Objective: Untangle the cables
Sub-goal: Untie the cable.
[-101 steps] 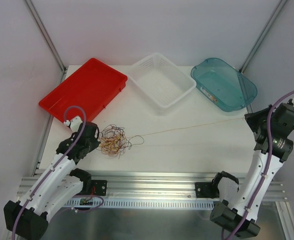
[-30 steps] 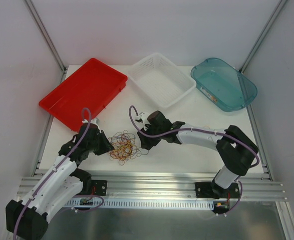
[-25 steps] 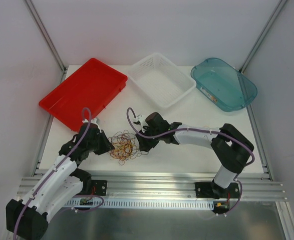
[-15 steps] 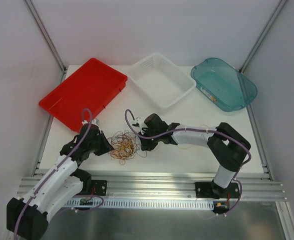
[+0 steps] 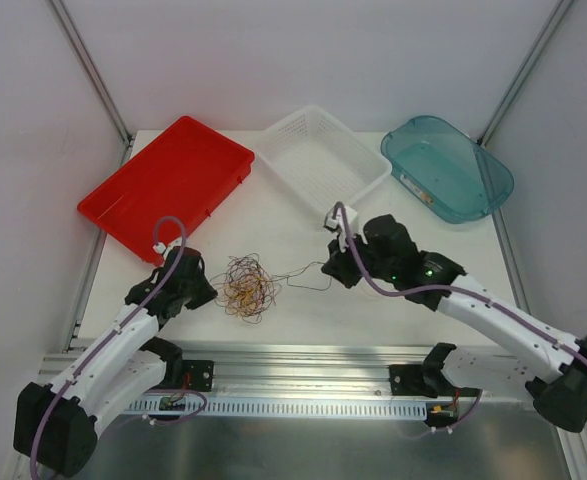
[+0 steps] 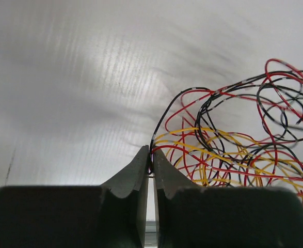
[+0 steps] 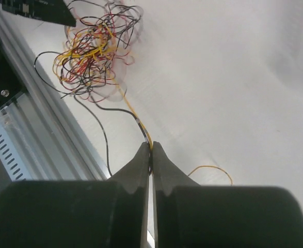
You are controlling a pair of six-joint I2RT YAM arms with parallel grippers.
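Trailing rightward from the cables clump, one strand | left tool pinches a dark wire | right tool pinches yellow strand, farther right than before

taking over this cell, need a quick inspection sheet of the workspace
surface: white table
job's things: tangle of cables, yellow, red and black, between the arms
clutter: red tray, white basket, teal bin along the far edge
grippers: left gripper shut on a black strand at the tangle's edge; right gripper shut on a yellow strand leading out of it
cables: purple hoses along both arms
surroundings: white walls, aluminium rail at the near edge
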